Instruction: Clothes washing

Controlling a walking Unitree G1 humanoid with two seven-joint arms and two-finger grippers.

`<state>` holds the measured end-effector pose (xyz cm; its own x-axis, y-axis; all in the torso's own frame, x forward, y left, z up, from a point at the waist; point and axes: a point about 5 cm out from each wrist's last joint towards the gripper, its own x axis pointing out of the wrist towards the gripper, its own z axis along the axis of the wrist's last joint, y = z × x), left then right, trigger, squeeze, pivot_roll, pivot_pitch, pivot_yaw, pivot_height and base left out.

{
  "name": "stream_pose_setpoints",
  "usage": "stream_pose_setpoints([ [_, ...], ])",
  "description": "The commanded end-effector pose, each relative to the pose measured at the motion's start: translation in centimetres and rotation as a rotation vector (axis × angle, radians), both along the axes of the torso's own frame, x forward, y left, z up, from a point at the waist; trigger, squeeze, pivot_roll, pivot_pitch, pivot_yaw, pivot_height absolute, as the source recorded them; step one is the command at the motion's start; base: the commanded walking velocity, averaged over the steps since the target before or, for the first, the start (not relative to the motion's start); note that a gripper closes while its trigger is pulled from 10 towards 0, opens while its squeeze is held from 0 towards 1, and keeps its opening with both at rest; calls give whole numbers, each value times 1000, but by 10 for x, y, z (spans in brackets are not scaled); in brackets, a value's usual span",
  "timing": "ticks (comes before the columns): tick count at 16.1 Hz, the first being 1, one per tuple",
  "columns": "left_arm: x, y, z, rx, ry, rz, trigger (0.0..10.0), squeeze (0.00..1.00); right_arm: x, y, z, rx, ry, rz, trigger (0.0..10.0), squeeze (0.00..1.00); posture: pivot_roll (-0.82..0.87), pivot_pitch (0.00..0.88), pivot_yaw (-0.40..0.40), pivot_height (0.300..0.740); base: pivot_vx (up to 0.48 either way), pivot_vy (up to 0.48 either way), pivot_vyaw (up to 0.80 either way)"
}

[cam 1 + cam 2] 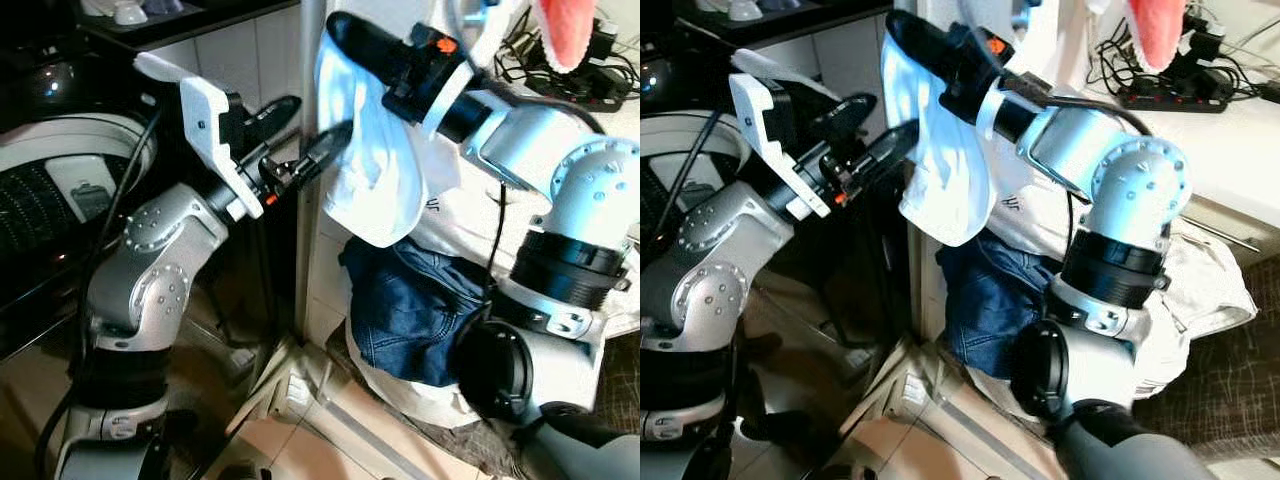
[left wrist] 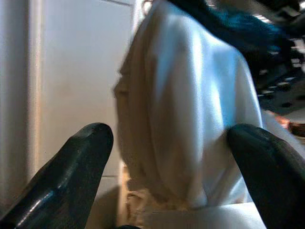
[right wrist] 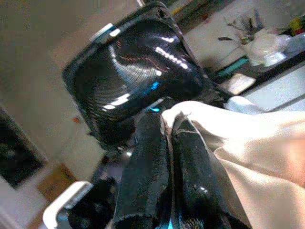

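Two grippers meet around one white garment (image 1: 375, 165) held up in front of the white tiled wall (image 1: 255, 60). Up high, the right gripper (image 1: 340, 30) has its black fingers pressed together on the top edge of the cloth, pinching it, as the right wrist view shows with the hem caught between them. From there the garment hangs straight down, its long axis vertical, bulging into a rounded pouch at the bottom. At the cloth's near side the left gripper (image 1: 310, 135) has its fingers spread, one on each side of the hanging fold in the left wrist view, and I cannot tell whether they touch it. Below the white garment lies a heap of laundry with blue jeans (image 1: 420, 305) on top of pale fabric. Faint small print shows on the pale cloth beside the right arm, too small to read. Behind, a power strip (image 1: 575, 80) with cables lies on the white tabletop (image 1: 1230, 140). Off to the robot's left sits the washing machine's round dark drum (image 3: 138, 71).
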<state>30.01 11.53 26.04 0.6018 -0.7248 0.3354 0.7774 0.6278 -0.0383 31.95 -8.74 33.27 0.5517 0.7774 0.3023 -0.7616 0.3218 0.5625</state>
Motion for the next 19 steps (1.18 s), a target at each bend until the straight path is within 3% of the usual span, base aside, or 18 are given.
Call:
stream_pose_setpoints([
  [1, -6, -3, 0, 1, 5, -56, 10000, 1000, -2, -2, -2, 46, 19, 31, 0, 0, 32, 0, -63, 740, 0, 0, 0],
  [3, -7, -6, -4, -2, 19, -71, 10000, 1000, -5, -1, -4, 66, 33, 60, 0, 0, 33, 0, -63, 740, 0, 0, 0],
  [4, -10, -12, -3, -74, 28, -112, 10000, 1000, -10, 4, -13, 51, 59, 94, 0, 0, 35, 0, -62, 740, 0, 0, 0],
  [6, -16, -18, -3, -158, 51, -191, 10000, 0, -14, 9, -30, 14, 107, 98, 0, 0, 28, 0, -54, 740, 0, 0, 0],
  [9, -21, -18, -5, -244, 88, -255, 10000, 0, -16, 8, -35, 16, 132, 91, 0, 0, 24, 0, -50, 740, 0, 0, 0],
  [11, -23, -22, -10, -208, 100, -279, 10000, 0, -18, 8, -36, 33, 142, 93, 0, 0, 24, 0, -50, 740, 0, 0, 0],
  [13, -25, -27, -21, -112, 114, -276, 10000, 0, -20, 8, -36, 57, 145, 101, 0, 0, 24, 0, -50, 740, 0, 0, 0],
  [14, -25, -27, -21, -112, 114, -276, 10000, 0, -20, 8, -36, 57, 145, 101, 0, 0, 24, 0, -50, 740, 0, 0, 0],
  [15, -23, -28, -32, -41, 117, -235, 10000, 0, -21, 8, -34, 78, 144, 106, 0, 0, 23, 0, -50, 740, 0, 0, 0],
  [19, -24, -24, -42, 35, 115, -226, 10000, 0, -22, 6, -31, 91, 148, 106, 0, 0, 23, 0, -50, 740, 0, 0, 0],
])
